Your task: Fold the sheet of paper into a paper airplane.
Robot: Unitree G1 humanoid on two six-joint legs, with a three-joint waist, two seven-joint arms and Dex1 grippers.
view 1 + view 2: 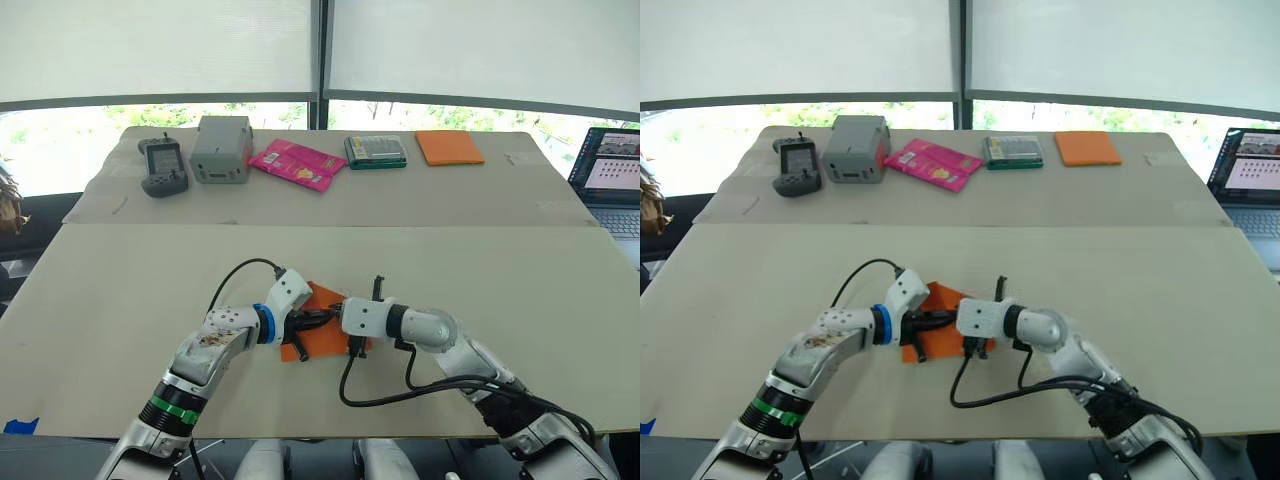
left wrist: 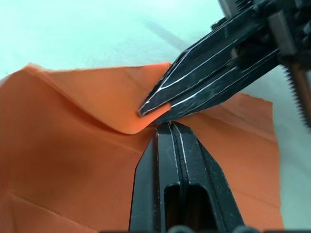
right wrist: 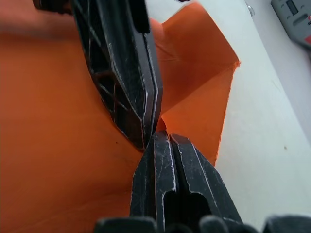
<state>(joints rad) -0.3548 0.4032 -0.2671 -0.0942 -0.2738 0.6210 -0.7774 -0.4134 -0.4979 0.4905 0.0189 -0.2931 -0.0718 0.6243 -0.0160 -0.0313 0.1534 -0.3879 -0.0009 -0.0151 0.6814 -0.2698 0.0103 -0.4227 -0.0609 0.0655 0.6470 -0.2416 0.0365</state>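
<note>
1. You are looking at the sheet of paper (image 1: pixel 322 335) lying on the near part of the beige table (image 1: pixel 500 280), just in front of the robot, partly folded with one flap lifting off the surface.
2. Your left gripper (image 1: pixel 318 318) is reaching in from the left, its two black fingers (image 2: pixel 165 184) pressed flat together; in the left wrist view their tips are sitting right at the curled edge of the raised flap, though you cannot tell whether paper is caught between them.
3. Your right gripper (image 1: pixel 335 312) is coming in from the right and meeting the left one tip to tip over the middle of the sheet. Its fingers (image 3: pixel 165 179) are also drawn tight together, and you cannot tell whether they are pinching paper.
4. In the right wrist view a flap is standing up past the two fingertips, with bare table beside it.
5. Along the far side of the table, well apart from the sheet, you are seeing a handheld controller (image 1: pixel 163 166), a grey box (image 1: pixel 221 149), a pink packet (image 1: pixel 296 164), a green-edged case (image 1: pixel 376 151) and a thicker orange pad (image 1: pixel 449 147).
6. A laptop (image 1: pixel 610 175) is sitting open at the far right edge.
</note>
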